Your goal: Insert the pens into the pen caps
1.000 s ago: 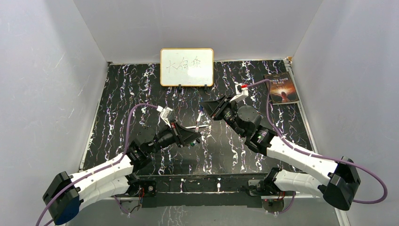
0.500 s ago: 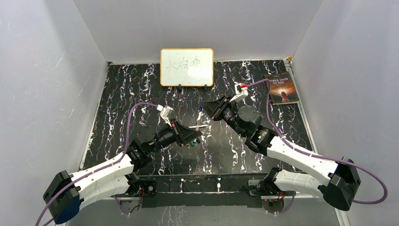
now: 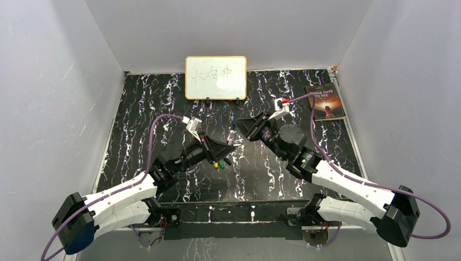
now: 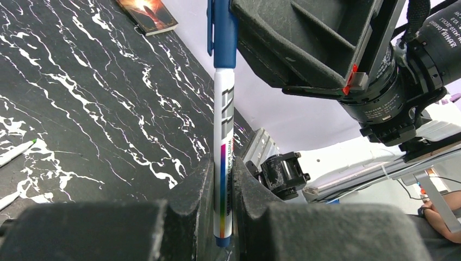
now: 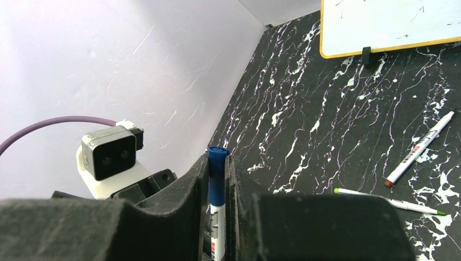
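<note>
Pen point(image 4: 223, 119) spanned the gap between the two arms, held clear of the tabletop point(image 3: 163, 103) near its middle. Left gripper point(image 4: 222, 187) had its jaws clenched on the rear part of the whitish barrel, one pad on either side, with a rainbow stripe and some print showing between them. A small blue end plug sat just behind the grip. The barrel ran straight out from those jaws to the blue cap point(image 4: 224, 32), which sat over its far end. I saw no tip exposed, and cap and barrel met in one line. Right gripper point(image 5: 217, 176) had its jaws closed on that blue cap. In the right wrist view the cap's end poked just past the fingers, and white barrel showed below it. So pen and cap were joined and grasped from both ends. From the overhead camera the two grippers faced each other nose to nose, and I could not make out the pen there. Two more pens lay uncapped on the tabletop, near each other but apart. A reddish-tipped pen point(image 5: 418, 147) lay at a slant, and a green-tipped pen point(image 5: 388, 200) lay nearly level just below it. Whiteboard point(image 3: 216, 77) stood at the far edge, and book point(image 3: 325, 101) lay flat by the far right corner.
</note>
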You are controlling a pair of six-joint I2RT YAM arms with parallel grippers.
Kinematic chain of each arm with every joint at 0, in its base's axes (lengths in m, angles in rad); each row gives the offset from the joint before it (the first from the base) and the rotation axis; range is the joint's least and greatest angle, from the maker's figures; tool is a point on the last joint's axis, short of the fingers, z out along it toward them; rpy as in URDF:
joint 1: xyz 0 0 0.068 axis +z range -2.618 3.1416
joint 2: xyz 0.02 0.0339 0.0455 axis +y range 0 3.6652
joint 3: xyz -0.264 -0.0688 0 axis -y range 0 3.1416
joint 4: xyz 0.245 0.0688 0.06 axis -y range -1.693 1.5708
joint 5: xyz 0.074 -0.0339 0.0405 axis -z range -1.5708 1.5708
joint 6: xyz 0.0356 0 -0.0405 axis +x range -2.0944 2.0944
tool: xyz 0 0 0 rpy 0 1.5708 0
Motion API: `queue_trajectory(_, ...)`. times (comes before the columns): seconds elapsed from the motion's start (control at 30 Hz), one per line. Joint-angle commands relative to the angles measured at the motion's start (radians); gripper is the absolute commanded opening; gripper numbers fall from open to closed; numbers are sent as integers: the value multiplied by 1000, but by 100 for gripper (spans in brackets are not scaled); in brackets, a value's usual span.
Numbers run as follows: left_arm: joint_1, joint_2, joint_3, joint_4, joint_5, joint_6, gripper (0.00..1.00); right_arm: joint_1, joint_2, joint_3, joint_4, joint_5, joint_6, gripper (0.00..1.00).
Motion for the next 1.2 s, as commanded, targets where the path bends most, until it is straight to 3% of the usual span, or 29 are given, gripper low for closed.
queue_trajectory(0.0,-1,2,71,36,-74,67,0,3,-22,-22,23,-18,4,0)
queue_trajectory(0.17,-1,48,166,-48,-64,215,0,3,-29,-37,5,-17,-7,0)
queue_trajectory(0.3,-1,90,265,-179,-69,428,0,3,-30,-8,-53,-10,-65,0)
queue_trajectory(0.57,-1,105,322,-314,-51,743,0,3,-33,63,-158,11,-197,0)
queue_trajectory(1.03,-2,89,300,-312,-29,795,0,3,-33,140,-197,35,-230,0)
queue_trajectory(1.17,-3,101,306,-351,-33,805,0,3,-31,150,-192,43,-235,7)
